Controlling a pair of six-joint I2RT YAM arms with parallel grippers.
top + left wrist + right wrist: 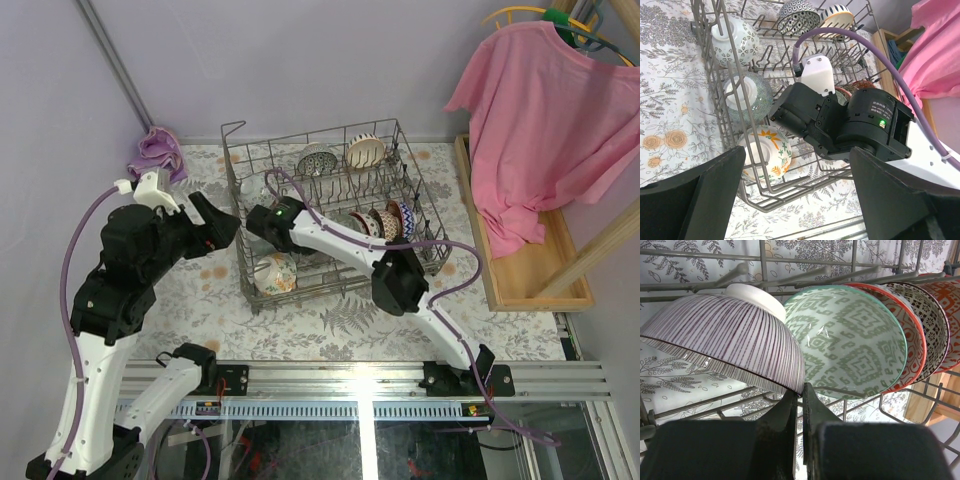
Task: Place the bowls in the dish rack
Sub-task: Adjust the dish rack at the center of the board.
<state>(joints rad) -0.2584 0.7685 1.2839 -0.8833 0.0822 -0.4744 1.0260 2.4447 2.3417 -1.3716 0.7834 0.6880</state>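
Observation:
The grey wire dish rack point(232, 172) stands mid-table with several bowls in it. In the right wrist view my right gripper point(801, 391) is inside the rack, shut on the rim of a purple-striped white bowl point(725, 335) that lies tilted beside a pale green patterned bowl point(850, 340), a red-and-white one point(914, 347) and a dark patterned one point(934, 325). My left gripper point(797, 200) is open and empty, hovering just outside the rack's left side. A white bowl with a grey-green pattern, a grey-green bowl and an orange floral bowl stand along the left wall.
The right arm's wrist point(855, 125) fills the rack's middle. A purple cloth point(157, 150) lies at the back left. A pink shirt point(540, 110) hangs over a wooden tray point(520, 270) at the right. Two more bowls point(340, 155) stand at the rack's back.

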